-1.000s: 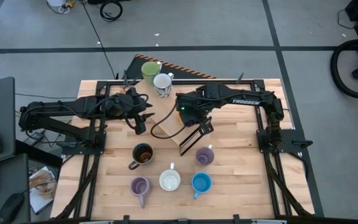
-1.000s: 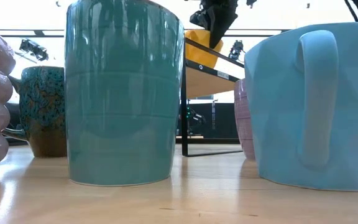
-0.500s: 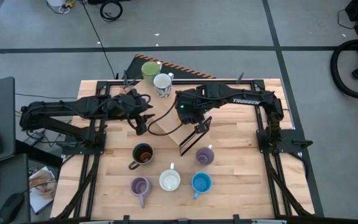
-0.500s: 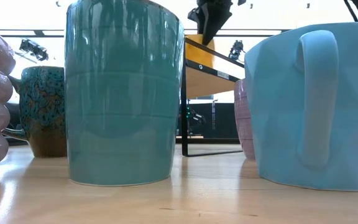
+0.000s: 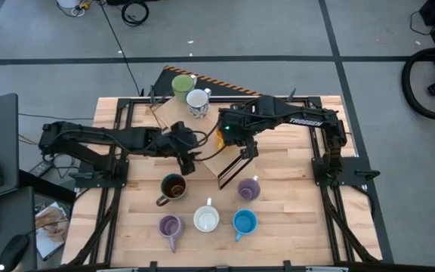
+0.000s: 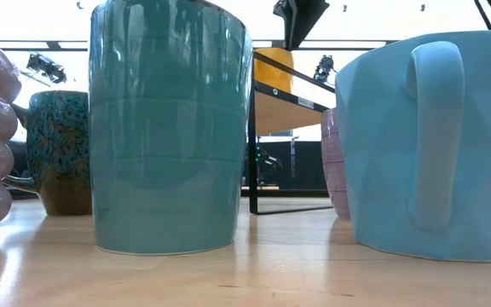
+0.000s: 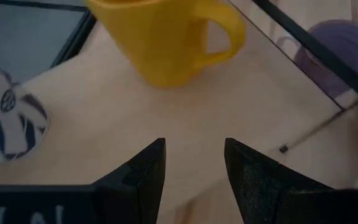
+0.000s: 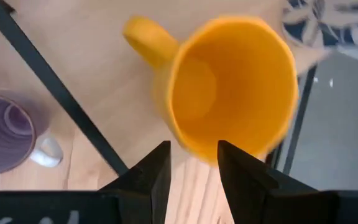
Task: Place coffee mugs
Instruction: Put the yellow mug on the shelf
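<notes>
An orange mug (image 8: 229, 87) stands upright on a raised wooden shelf (image 8: 135, 112) at the table's middle; my right arm hides it in the high view. Just above its rim my right gripper (image 8: 191, 165) hangs open and points down, touching nothing. My left gripper (image 7: 194, 168) is open too; it slants down over the shelf's left part (image 5: 189, 160), short of the orange mug (image 7: 166, 37). On the table near the front stand a dark brown mug (image 5: 174, 187), two lavender mugs (image 5: 171, 226) (image 5: 248, 189), a white mug (image 5: 206, 219) and a blue mug (image 5: 245, 222).
A green mug (image 5: 182, 83) and a white patterned mug (image 5: 198, 102) stand at the shelf's far end. The shelf's black metal frame (image 5: 232, 168) reaches toward the lavender mug on the right. Bare wood lies along the table's right side (image 5: 293, 204).
My right gripper has opened, let go of the orange mug and risen a little above it; the mug stays standing on the shelf. My left gripper has come down and toward the table's right, over the shelf, still open.
</notes>
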